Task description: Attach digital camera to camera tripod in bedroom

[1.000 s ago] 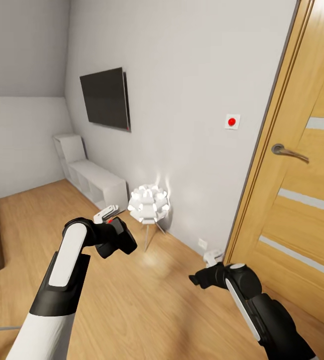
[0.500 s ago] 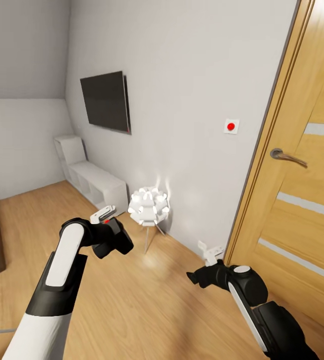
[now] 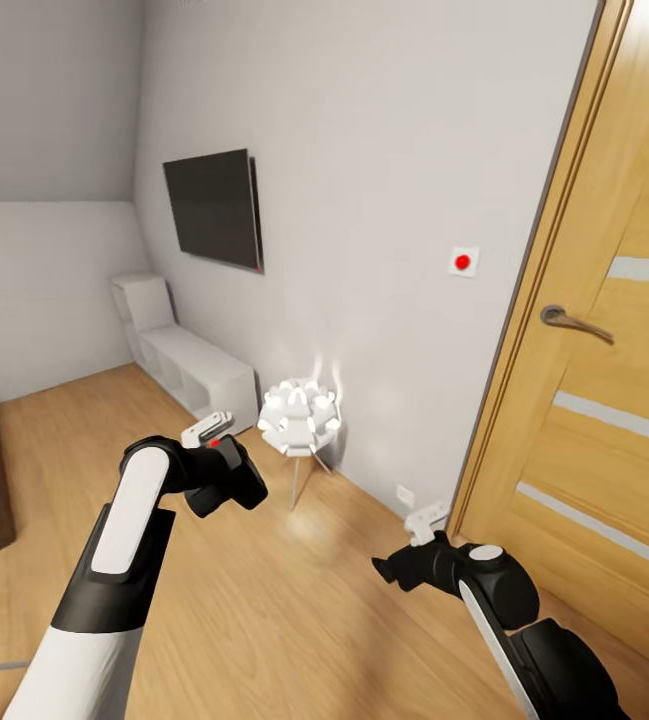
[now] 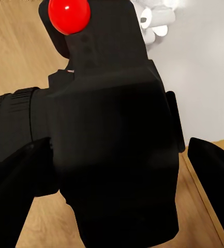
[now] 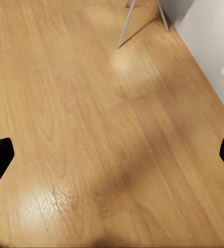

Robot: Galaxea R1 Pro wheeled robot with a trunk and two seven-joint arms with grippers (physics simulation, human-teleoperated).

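L gripper (image 3: 232, 478) is clamped on the digital camera (image 3: 226, 470), held above the wood floor (image 3: 294, 600) at left-centre; in the L wrist view the camera body (image 4: 112, 155) sits between both fingers, red button (image 4: 69, 14) on top. R gripper (image 3: 396, 572) hangs low at right w/ jaws spread wide, nothing between them, just bare floor (image 5: 101, 134). Far side: white floor lamp (image 3: 299, 415) on thin legs by the grey wall, wall TV (image 3: 214, 208), white shelf unit (image 3: 184, 362). Wooden door (image 3: 604, 330) at right.
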